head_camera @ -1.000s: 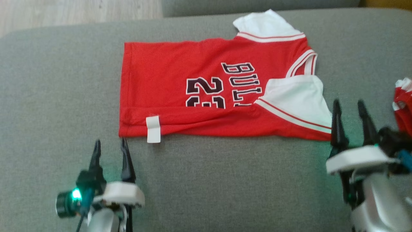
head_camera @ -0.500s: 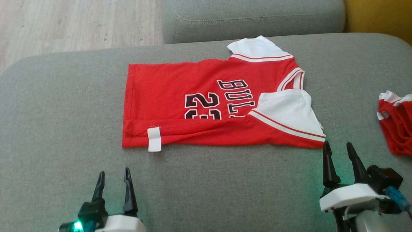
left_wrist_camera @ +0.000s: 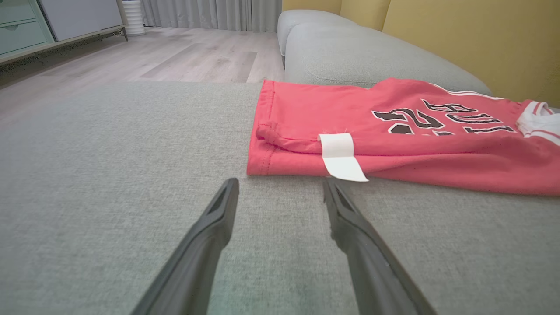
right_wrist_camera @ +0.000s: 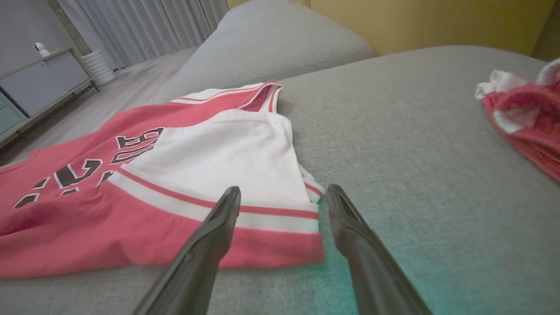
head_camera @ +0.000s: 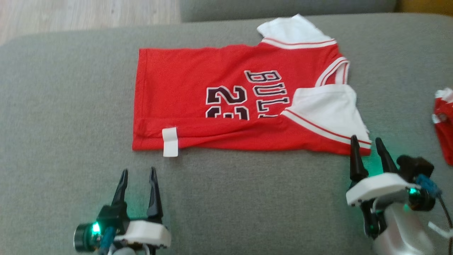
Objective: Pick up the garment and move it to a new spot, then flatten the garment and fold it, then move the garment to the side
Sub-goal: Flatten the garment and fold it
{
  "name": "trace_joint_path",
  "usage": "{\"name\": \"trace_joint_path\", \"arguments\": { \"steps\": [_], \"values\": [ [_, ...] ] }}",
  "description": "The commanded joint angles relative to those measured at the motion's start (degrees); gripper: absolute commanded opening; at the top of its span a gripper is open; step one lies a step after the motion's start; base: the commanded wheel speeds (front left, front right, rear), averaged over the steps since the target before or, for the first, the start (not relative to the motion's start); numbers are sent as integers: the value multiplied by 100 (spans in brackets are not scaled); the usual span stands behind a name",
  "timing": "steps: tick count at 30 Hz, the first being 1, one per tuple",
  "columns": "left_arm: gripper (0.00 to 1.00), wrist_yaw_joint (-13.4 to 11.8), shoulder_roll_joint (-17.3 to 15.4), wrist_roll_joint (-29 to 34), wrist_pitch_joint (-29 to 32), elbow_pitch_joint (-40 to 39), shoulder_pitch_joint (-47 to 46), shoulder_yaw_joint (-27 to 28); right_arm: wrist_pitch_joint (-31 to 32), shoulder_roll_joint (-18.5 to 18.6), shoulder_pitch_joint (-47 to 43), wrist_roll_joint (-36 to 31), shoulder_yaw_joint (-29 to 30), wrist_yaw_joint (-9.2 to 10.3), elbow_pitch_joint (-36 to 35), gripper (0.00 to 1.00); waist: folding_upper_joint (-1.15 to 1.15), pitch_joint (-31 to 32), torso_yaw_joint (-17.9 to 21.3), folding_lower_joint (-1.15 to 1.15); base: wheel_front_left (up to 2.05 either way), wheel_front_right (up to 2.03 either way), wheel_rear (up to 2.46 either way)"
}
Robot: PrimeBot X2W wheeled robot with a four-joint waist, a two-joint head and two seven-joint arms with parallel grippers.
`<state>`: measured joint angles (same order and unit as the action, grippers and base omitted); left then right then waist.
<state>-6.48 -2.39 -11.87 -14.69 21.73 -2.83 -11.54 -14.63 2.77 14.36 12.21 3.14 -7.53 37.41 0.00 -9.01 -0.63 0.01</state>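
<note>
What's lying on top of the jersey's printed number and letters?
The garment has its own near edge folded over, with a white sleeve panel, covering their lower part. The hidden print cannot be read.

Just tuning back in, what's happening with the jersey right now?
The garment lies spread on the grey sofa cushion, its near long edge folded over, white label showing. Neither gripper holds it: the left gripper is open just short of the hem corner near the label, and the right gripper is open at the corner by the white sleeve. A second red bundle sits off to the right.
</note>
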Motion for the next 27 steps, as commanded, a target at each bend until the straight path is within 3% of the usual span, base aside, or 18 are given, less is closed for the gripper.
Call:
{"name": "trace_joint_path", "arguments": {
  "steps": [1, 5, 6, 8, 9, 21, 27],
  "values": [
    [100, 10, -49, -39, -30, -144, -252, 90, -23, 18, 234, -19, -59, 4, 61, 100, 0, -184, -115, -1, 0, 0, 0],
    [100, -12, -49, -105, -30, -121, -366, -37, 38, 18, 466, -110, 105, 4, 703, 100, 0, -319, -223, -1, 0, 0, 0],
    [100, -12, -49, -129, -30, -117, -385, -56, 61, 18, 493, -144, 108, 4, 851, 96, 0, -339, -242, -1, 0, 0, 0],
    [100, -2, -49, -167, -30, -112, -431, -77, 57, 17, 535, -163, 93, 4, 1079, 24, 0, -367, -273, -1, 0, 0, 0],
    [100, 4, -49, -187, -30, -111, -461, -83, 50, 16, 544, -138, 68, 4, 1156, 0, 0, -378, -282, -1, 0, 0, 0],
    [100, 423, -49, -742, -30, 235, -1204, 249, -33, 83, 666, 152, -236, 4, 973, 0, 0, -600, -117, -1, 0, 0, 0],
    [100, 521, -49, -906, -30, 979, -1544, 248, -35, 123, 690, 285, -346, 4, 646, 0, 0, -732, 40, -1, 0, 0, 0]
  ]
}}
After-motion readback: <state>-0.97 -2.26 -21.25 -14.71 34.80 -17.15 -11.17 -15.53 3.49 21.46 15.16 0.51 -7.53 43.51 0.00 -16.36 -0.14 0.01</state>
